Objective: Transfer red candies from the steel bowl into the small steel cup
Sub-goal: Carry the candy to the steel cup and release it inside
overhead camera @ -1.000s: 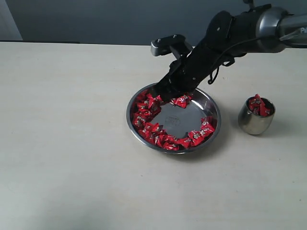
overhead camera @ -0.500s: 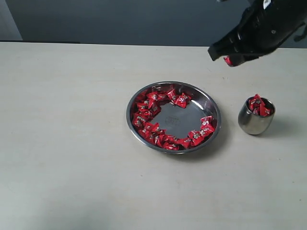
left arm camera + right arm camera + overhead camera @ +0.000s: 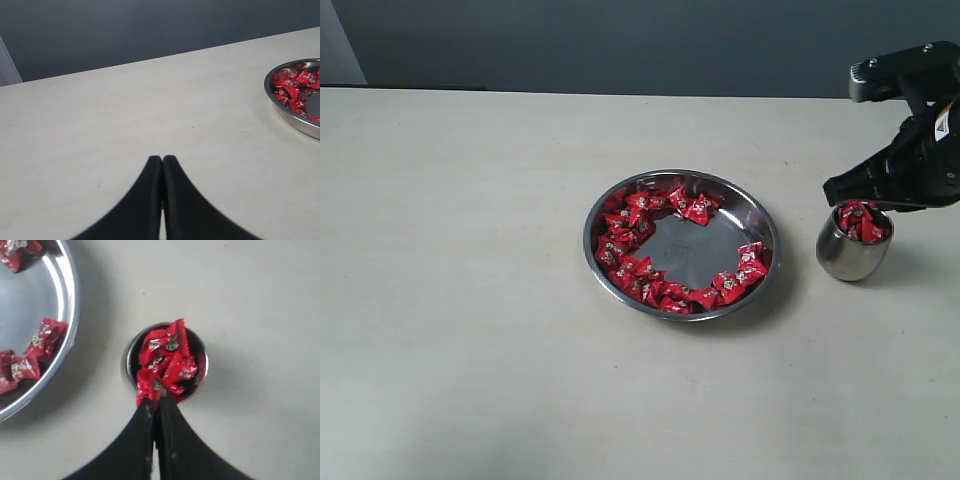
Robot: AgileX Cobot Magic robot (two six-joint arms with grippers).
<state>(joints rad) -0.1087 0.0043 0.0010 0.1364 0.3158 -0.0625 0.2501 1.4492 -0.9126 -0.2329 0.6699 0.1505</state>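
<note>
1 candy (image 3: 149, 384) in right hand (image 3: 154, 402) has reached the cup (image 3: 848, 260).

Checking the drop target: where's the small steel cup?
The small steel cup stands right of the steel bowl in the exterior view, beneath the right gripper.

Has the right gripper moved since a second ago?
Yes: the right gripper left the bowl, went rightward, and now hangs over the cup, pinching a candy.

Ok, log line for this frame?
right hand: shut on candy, over cup | left hand: shut, away from bowl | cup: heaped with candies | bowl: many candies in it
</note>
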